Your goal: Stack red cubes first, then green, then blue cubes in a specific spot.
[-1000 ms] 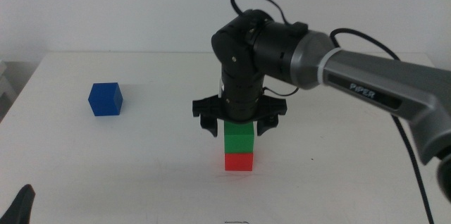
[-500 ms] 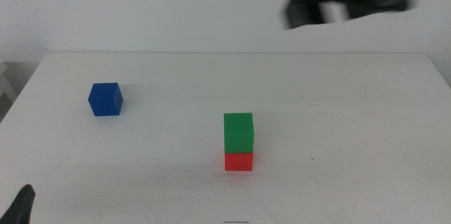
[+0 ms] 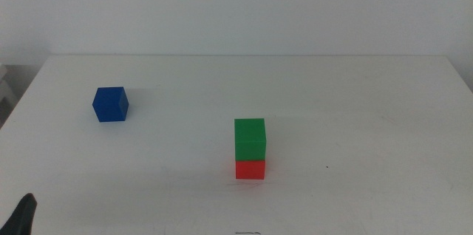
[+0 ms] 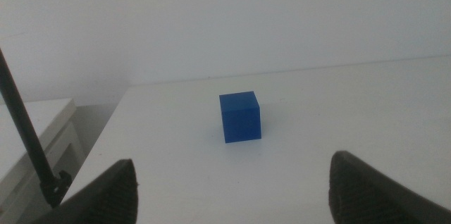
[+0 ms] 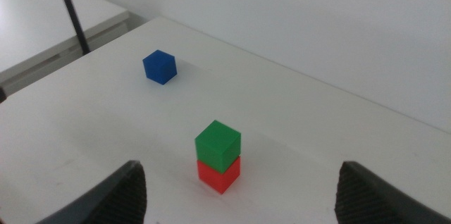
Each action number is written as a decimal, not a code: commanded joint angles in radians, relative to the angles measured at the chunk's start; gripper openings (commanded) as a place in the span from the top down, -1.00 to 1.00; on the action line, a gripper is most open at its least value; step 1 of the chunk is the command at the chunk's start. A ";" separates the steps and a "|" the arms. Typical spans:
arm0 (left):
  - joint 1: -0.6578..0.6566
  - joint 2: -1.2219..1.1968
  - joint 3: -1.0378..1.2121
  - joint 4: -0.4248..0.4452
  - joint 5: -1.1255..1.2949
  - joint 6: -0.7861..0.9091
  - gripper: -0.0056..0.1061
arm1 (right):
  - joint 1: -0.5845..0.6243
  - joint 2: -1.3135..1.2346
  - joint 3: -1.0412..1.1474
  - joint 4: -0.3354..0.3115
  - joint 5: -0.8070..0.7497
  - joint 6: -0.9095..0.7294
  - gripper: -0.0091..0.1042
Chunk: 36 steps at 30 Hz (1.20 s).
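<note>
The green cube [image 3: 250, 139] sits squarely on the red cube [image 3: 250, 169] near the middle front of the white table [image 3: 355, 109]. The blue cube [image 3: 111, 104] stands alone at the far left. In the right wrist view, my right gripper [image 5: 243, 182] hangs open and high above the table, well clear of the green cube [image 5: 218, 141] and red cube [image 5: 218, 175]; the blue cube [image 5: 159, 66] lies beyond. My left gripper [image 4: 234, 171] is open and low, with the blue cube [image 4: 239, 117] some way ahead. Only its tip [image 3: 26, 216] shows in the middle view.
A thin black rod [image 4: 28, 136] and a white side cabinet [image 4: 39, 129] stand off the table's left edge. The same rod [image 5: 70, 13] shows in the right wrist view.
The right gripper let go of the green cube, rose, and left the middle view. The green cube stays on the red one. The left arm has not moved.
</note>
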 commanded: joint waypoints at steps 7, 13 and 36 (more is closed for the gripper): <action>-0.001 -0.021 -0.003 -0.009 -0.085 -0.006 -0.75 | -0.008 -0.037 0.024 0.084 -0.068 -0.129 -0.48; -0.001 -0.021 -0.003 -0.009 -0.085 -0.006 -0.75 | -0.008 -0.023 0.024 0.087 -0.071 -0.153 -0.48; -0.001 -0.021 -0.003 -0.009 -0.085 -0.006 -0.75 | -0.008 -0.025 0.024 0.036 -0.071 -0.190 -0.54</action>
